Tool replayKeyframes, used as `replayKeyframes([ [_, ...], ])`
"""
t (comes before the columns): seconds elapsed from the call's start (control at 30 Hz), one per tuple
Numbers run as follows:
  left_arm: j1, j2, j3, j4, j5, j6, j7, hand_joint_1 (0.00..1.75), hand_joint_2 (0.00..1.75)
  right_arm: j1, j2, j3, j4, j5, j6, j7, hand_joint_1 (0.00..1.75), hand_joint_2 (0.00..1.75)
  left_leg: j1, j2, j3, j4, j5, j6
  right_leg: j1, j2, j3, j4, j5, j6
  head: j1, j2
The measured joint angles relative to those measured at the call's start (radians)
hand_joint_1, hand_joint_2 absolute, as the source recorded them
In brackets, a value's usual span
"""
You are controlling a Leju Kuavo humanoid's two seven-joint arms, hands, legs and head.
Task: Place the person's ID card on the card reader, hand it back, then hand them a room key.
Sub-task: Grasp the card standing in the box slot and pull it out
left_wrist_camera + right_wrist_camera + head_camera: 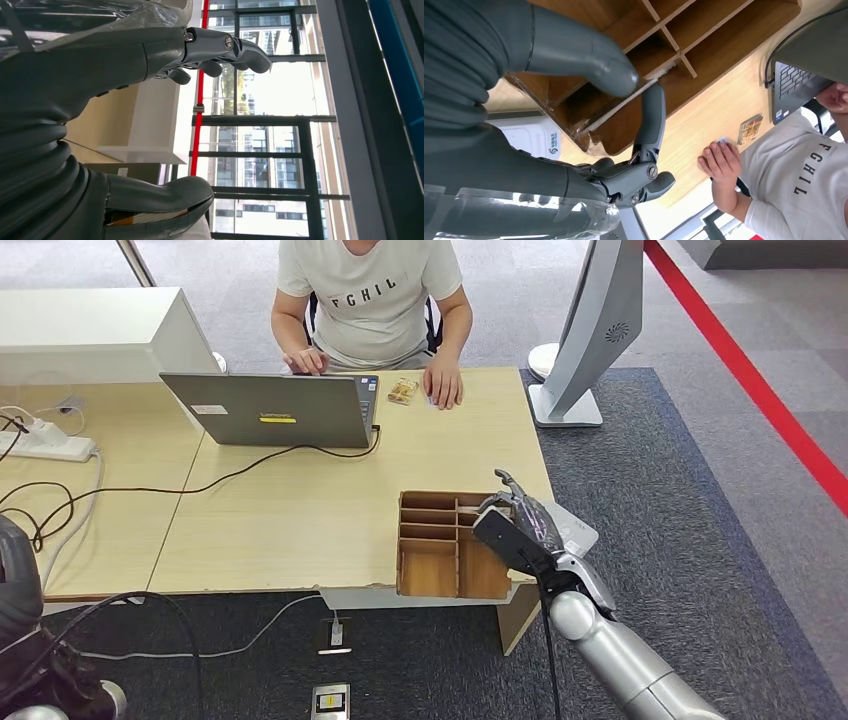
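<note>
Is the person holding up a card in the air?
No, the person's hand lies flat on the table beside the laptop.

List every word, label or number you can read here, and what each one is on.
"FGHIL": the person's T-shirt.
Yellow sticker on the laptop: too small to read.
Blue print on the white card reader: blurred.
Packet by the person's hand: unreadable.

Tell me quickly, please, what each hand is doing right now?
Left hand: holding nothing, fingers curled, thumb apart.
Right hand: pinching a white card over the wooden organizer.
</note>
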Motion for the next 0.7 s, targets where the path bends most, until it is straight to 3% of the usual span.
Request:
replayKeyframes([
  [0.7,0.000,0.000,0.000,0.000,0.012,0.000,-0.020,0.00,1.75,-0.011,0.007,0.000,0.014,-0.016,-0.004,-0.034,1.75,1.75,0.000,0.000,0.000,0.000,0.000,0.000,0.000,0.000,0.000,0.000,0.000,0.000,0.000,0.000],
])
